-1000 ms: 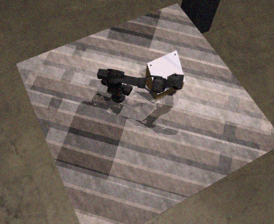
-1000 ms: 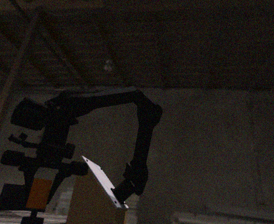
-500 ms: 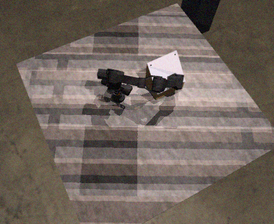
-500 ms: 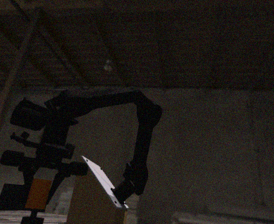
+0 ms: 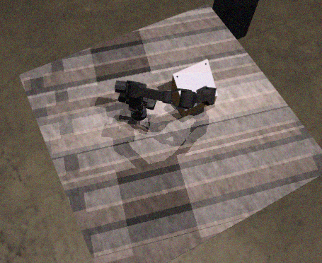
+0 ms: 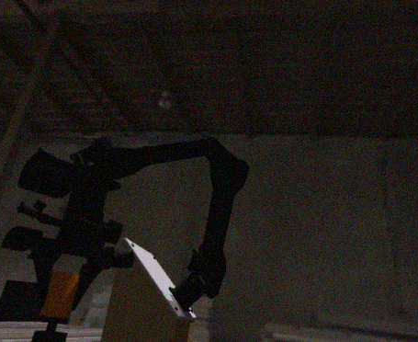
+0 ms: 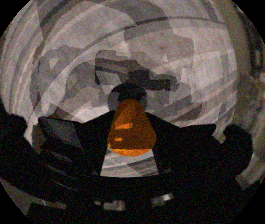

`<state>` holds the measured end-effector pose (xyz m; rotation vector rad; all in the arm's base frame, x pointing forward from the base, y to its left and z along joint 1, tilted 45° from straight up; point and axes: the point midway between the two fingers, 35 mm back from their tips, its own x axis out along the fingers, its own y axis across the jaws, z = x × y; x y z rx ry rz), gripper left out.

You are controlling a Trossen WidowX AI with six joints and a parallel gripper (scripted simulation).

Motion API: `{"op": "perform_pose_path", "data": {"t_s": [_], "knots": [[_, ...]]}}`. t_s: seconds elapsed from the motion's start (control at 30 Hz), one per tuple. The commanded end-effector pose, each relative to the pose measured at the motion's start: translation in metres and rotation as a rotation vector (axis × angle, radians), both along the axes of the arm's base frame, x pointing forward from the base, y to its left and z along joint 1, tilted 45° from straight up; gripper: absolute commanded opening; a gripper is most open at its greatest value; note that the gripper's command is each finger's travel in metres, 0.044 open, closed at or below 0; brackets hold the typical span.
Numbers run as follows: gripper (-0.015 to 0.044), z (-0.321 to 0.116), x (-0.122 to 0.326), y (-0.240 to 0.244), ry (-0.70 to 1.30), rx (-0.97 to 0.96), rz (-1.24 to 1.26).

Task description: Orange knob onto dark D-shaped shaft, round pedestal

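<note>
The orange knob (image 6: 62, 294) (image 7: 131, 131) is upright between the fingers of my gripper (image 6: 60, 300) (image 7: 129, 114), which is shut on it. Below it in the exterior view, the dark shaft (image 6: 51, 326) rises from the round pedestal (image 6: 49, 336). A length of shaft shows between the knob's lower edge and the pedestal, so the knob is not down on the pedestal. Whether the shaft's tip is touching the knob or inside its hole cannot be told. The pedestal also shows in the wrist view (image 7: 114, 101), mostly behind the knob. In the top view the gripper hides the knob.
The arm's base stands on a tilted white plate (image 5: 194, 78) (image 6: 152, 267) on a brown block (image 6: 129, 303), to the right of the pedestal. A black block (image 5: 236, 15) stands past the table's far corner. Arm shadows fall across the striped table top (image 5: 233, 148).
</note>
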<state>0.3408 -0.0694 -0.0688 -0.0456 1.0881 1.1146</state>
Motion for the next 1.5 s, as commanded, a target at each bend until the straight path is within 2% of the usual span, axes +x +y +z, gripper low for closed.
{"op": "perform_pose_path", "data": {"t_s": [0.0,1.47], "knots": [[0.0,-0.0017,-0.0035,0.0022,-0.005,0.002,0.007],[0.0,-0.0027,0.0032,0.0015,-0.005,0.002,0.007]]}}
